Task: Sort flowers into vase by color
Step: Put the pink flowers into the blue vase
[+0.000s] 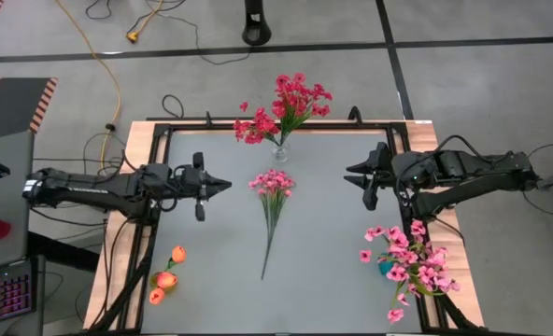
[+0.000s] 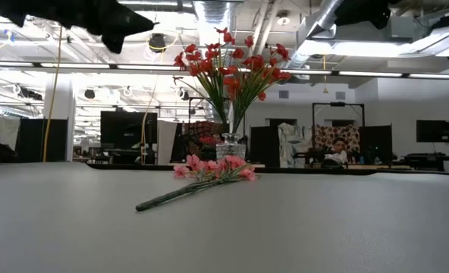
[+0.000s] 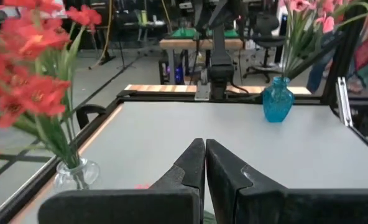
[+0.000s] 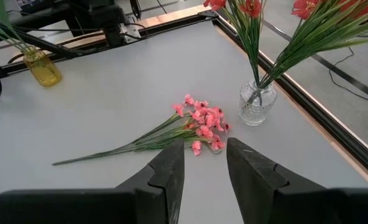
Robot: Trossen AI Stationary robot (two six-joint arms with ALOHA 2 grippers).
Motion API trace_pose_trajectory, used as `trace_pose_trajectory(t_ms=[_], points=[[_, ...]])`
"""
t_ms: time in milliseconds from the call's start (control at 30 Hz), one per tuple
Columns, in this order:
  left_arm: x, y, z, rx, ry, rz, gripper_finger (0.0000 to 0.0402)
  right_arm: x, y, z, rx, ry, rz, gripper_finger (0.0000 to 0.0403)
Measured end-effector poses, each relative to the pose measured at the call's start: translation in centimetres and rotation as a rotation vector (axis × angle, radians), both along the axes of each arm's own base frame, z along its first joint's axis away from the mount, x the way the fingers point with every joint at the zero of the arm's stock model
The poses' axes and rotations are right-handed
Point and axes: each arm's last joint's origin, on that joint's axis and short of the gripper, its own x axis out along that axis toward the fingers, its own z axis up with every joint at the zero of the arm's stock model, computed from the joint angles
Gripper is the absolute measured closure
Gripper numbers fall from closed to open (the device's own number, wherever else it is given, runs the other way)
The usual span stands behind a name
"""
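A pink flower spray (image 2: pixel 202 178) lies mid-table, before the clear vase (image 1: pixel 280 152) of red flowers (image 1: pixel 290 103) (far edge). Left gripper (image 1: pixel 222 185) pinched empty; right gripper (image 4: pixel 206 163) parted, empty. Only the left wrist view shows the blue vase (image 3: pixel 278 101).

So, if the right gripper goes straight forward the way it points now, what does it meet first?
Probably the pink spray lying on the table; the open right gripper points at its blooms, with the clear vase off to one side. Depth is uncertain.

Two matte black jointed robot arms, each ending in two blunt, wedge-shaped black fingers (image 4: pixel 168 171).
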Motion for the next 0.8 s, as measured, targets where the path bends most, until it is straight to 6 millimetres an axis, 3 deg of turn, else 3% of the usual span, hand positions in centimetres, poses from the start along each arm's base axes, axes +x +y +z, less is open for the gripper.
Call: trace_pose_trajectory(t_ms=[333, 567, 800], points=[[-2.4, 0.1, -3.2, -0.033, -0.093, 0.008, 0.0401, 0.7, 0.1, 0.4, 0.115, -0.094, -0.057, 0.0255], [-3.2, 0.0, -5.1, -0.048, -0.089, 0.011, 0.0401, 4.0, 0.4, -0.3, 0.121, -0.117, -0.058, 0.0246], [-3.4, 0.0, -5.3, -0.055, -0.111, 0.011, 0.0401, 7.4, 0.5, -1.1, 0.112, -0.107, -0.068, 0.0183]])
